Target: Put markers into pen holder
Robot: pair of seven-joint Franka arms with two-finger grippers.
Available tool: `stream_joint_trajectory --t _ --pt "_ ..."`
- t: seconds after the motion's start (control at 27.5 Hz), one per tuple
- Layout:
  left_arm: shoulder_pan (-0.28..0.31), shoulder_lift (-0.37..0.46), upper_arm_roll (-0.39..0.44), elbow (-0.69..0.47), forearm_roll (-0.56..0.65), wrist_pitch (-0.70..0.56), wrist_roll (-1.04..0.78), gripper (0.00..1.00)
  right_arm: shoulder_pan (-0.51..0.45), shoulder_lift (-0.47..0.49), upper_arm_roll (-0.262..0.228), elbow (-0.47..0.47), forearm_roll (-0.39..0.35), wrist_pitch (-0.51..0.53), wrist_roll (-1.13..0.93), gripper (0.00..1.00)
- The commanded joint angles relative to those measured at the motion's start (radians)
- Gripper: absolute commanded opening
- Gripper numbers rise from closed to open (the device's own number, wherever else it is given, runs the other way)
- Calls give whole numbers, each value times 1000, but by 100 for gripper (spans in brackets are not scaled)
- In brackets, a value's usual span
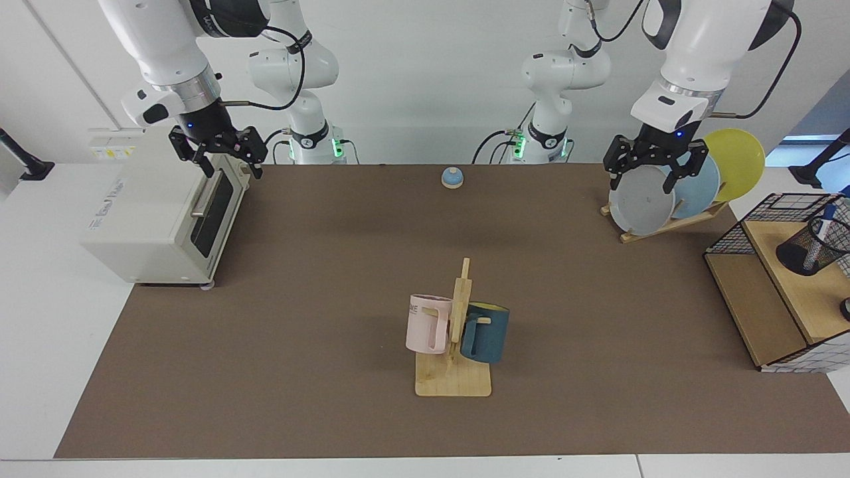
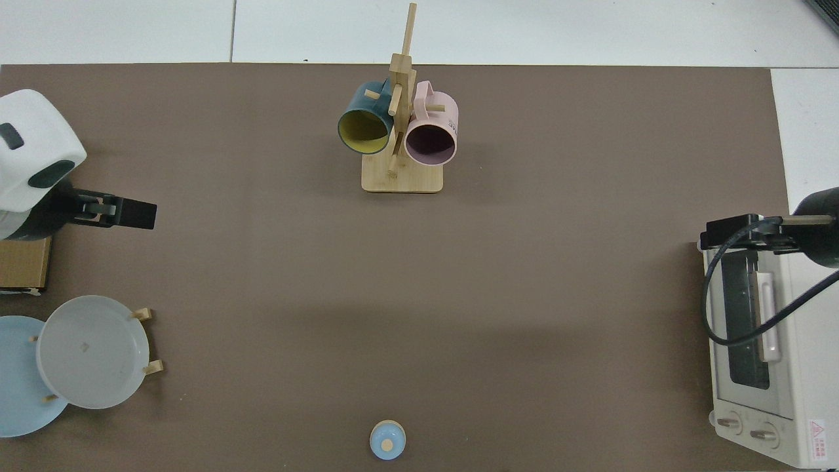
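The pen holder (image 1: 813, 247), a small black mesh cup, stands on the wooden shelf of a wire rack at the far right of the facing view. The marker (image 1: 825, 219) stands inside it, leaning, blue cap sticking up over the rim. My left gripper (image 1: 649, 178) hangs open and empty above the plate rack, well clear of the holder; from above the left gripper (image 2: 134, 214) shows at the left edge. Far off at the other end of the table, my right gripper (image 1: 228, 164) waits open over the toaster oven, and the right gripper (image 2: 729, 235) shows from above too. Holder and marker are out of the top view.
A wire rack with wooden shelves (image 1: 750, 299) sits at the table's end. Plates on a wooden stand (image 1: 641, 199) are below the left gripper. A mug tree with a pink mug (image 1: 428, 323) and a blue mug (image 1: 486, 332) stands mid-table, a small blue bell (image 1: 452, 177) behind it, a toaster oven (image 1: 159, 219) opposite.
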Motion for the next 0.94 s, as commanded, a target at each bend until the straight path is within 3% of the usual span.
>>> stream_joint_trajectory --t 0.0,0.11,0.36,0.91 --pt "-77 -49 115 -51 -55 -2 -13 100 -10 -8 5 -15 7 23 -18 100" --pt "-115 -50 181 -41 -57 -5 -10 100 -9 -8 5 -17 7 23 -18 100" --pt "-160 -50 216 -31 -45 -9 -8 100 -9 -8 5 -17 7 23 -18 100" --pt "-163 -63 219 -32 -23 -66 5 100 -10 -8 5 -15 7 23 -18 100"
